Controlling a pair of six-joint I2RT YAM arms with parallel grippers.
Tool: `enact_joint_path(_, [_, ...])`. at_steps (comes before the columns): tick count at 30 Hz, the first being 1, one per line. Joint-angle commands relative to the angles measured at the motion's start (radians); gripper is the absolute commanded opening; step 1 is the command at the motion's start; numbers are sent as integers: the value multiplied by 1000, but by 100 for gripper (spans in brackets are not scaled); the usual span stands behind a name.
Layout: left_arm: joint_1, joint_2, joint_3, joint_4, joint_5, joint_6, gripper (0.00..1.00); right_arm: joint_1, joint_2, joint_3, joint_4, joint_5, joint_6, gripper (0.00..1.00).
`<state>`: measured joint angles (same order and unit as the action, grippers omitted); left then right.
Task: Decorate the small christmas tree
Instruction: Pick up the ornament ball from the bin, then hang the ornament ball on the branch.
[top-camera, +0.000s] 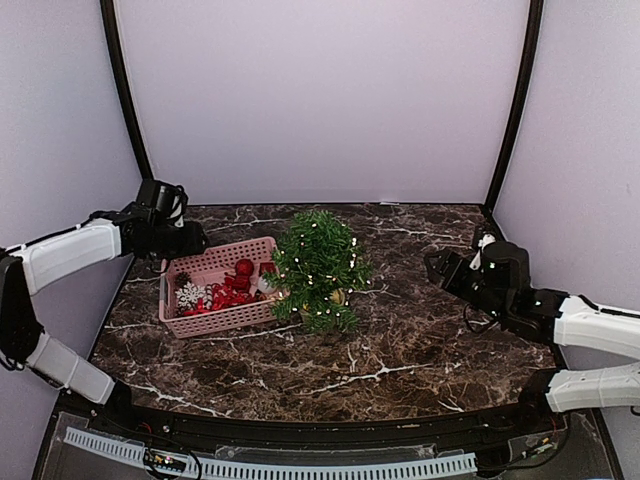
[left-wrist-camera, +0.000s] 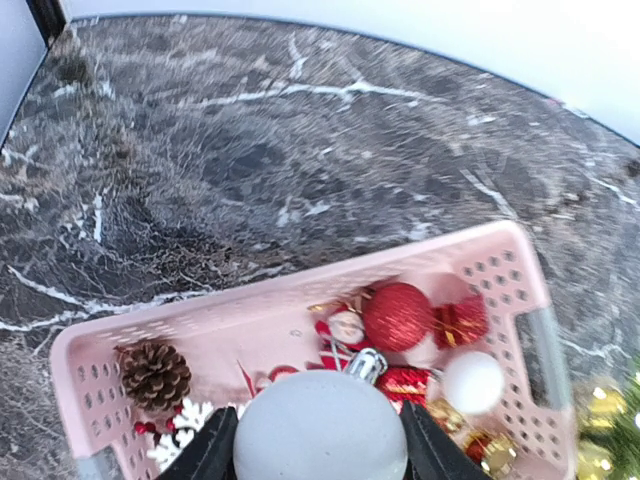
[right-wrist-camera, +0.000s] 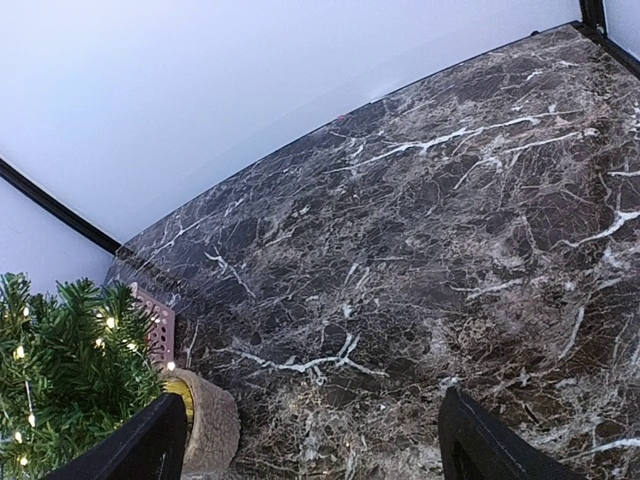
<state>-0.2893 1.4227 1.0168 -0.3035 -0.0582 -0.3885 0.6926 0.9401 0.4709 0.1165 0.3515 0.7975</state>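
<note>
A matte pale-grey ball ornament (left-wrist-camera: 320, 445) with a silver cap fills the bottom of the left wrist view, clamped between the two dark fingers of the left pincer (left-wrist-camera: 318, 420), which press on its sides. It hangs above the pink perforated basket (left-wrist-camera: 230, 335), over the end that the top view shows farthest from the tree. In the basket lie a pine cone (left-wrist-camera: 153, 375), a red glitter ball (left-wrist-camera: 397, 316), a small white ball (left-wrist-camera: 472, 382), a white snowflake (top-camera: 189, 295) and other red and gold trinkets too tangled to name. The small christmas tree (top-camera: 318, 268) stands upright near the middle of the dark marbled surface (top-camera: 400, 350), just to the right of the basket, its branches overlapping the basket's end and carrying small lit bulbs. Its tan pot (right-wrist-camera: 205, 420) sits just beside the basket's corner. The right pincer (right-wrist-camera: 320, 455) hovers low on the right, well apart from the tree, its fingers spread wide and holding nothing.
</note>
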Motion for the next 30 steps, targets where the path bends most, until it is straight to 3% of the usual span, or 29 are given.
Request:
enact_joint_path(1, [-1,-177,-54,-126,146,85,48,-4,-42,39,-2,-48,-61,88])
enact_joint_path(4, [-1,-287,-59,-170,242,128,48,-4,-78,52,20,-162,-100,87])
enact_joint_path(10, [-3,-388,5,-278,589,207,48,-1,-132,112,95,-433,-173,87])
enact_joint_path(16, [-21,-448,73,-247,801,208,49,63,-29,237,173,-619,-205,87])
enact_joint_path(25, [-177,-417,234,-220,831,188,48,286,214,416,315,-646,-225,89])
enact_joint_path(30, [-309,-333,325,-181,812,202,48,323,279,396,452,-520,-131,78])
